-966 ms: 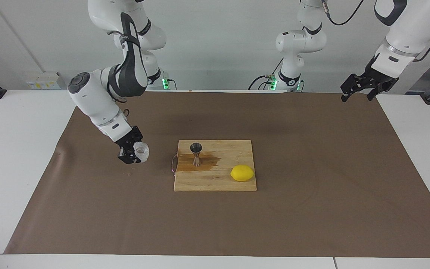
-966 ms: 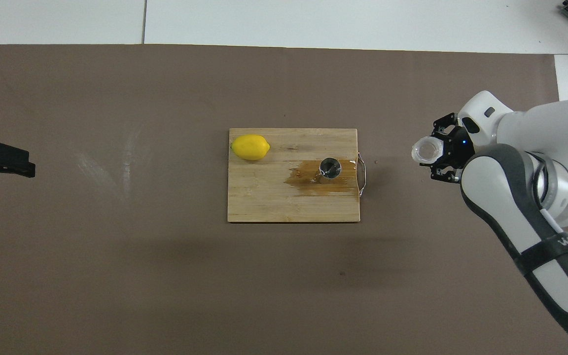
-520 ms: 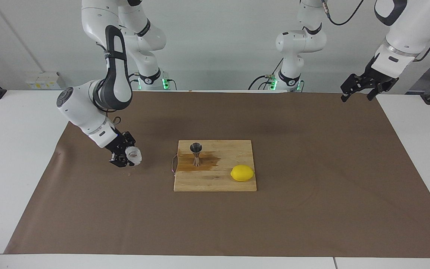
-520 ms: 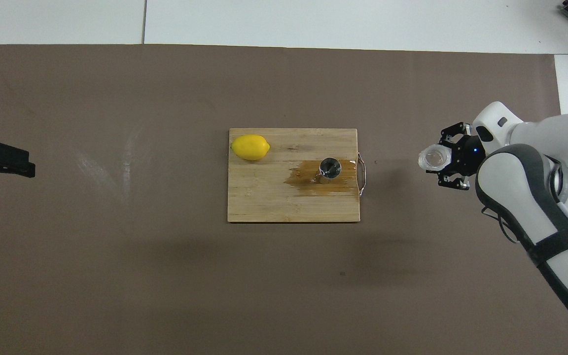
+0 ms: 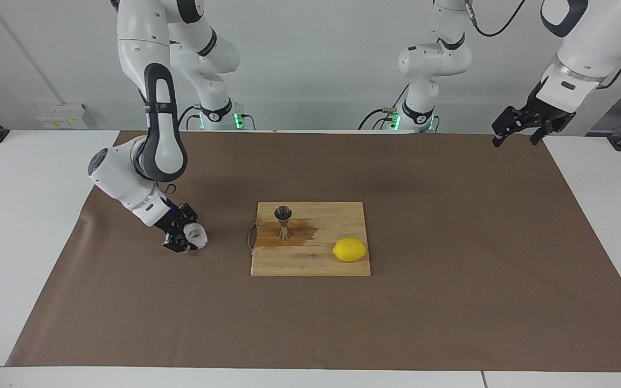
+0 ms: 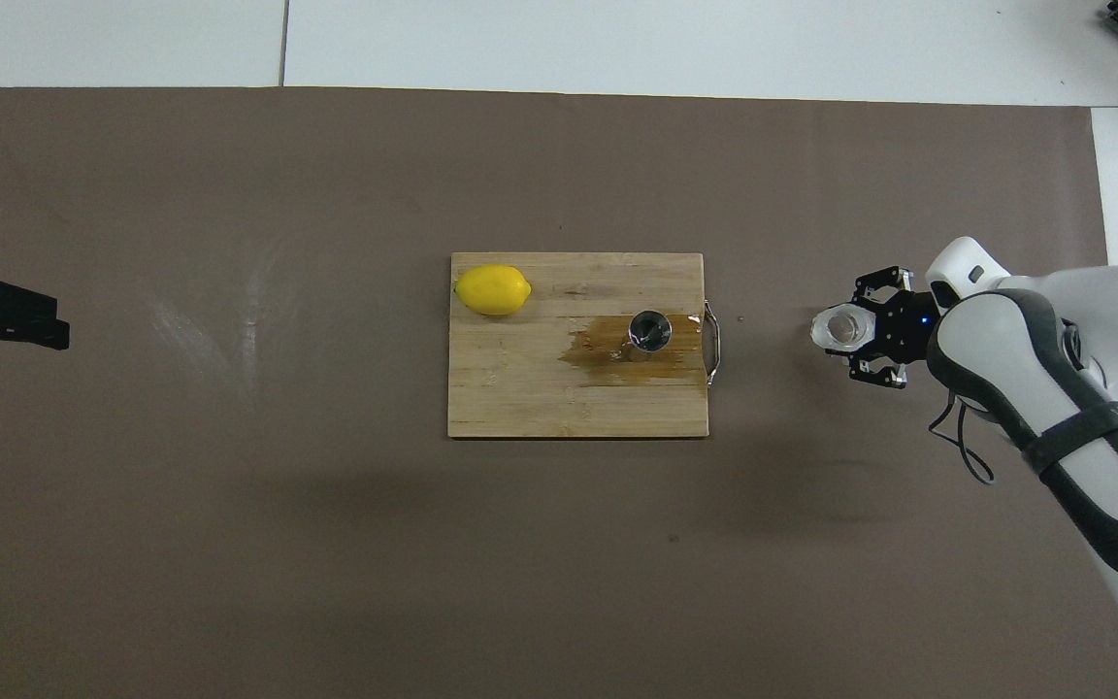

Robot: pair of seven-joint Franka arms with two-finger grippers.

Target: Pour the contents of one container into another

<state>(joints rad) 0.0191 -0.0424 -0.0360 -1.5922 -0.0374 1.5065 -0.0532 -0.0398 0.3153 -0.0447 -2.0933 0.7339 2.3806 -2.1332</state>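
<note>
The small clear glass cup sits between the fingers of my right gripper, which is shut on it. The cup is slightly tilted and very low over the brown mat, beside the handle end of the cutting board. From overhead the cup shows its round mouth, with the right gripper around it. The steel jigger stands upright on the board in a brown wet patch; the overhead view shows the jigger too. My left gripper waits open, raised over the mat's edge at the left arm's end.
A yellow lemon lies on the board's corner toward the left arm's end, farther from the robots than the jigger. A thin wire handle sticks out of the board toward the cup. The brown mat covers the table.
My right gripper has come down toward the mat with the cup in it, and the arm has folded lower. The jigger, lemon and left arm have not moved.
</note>
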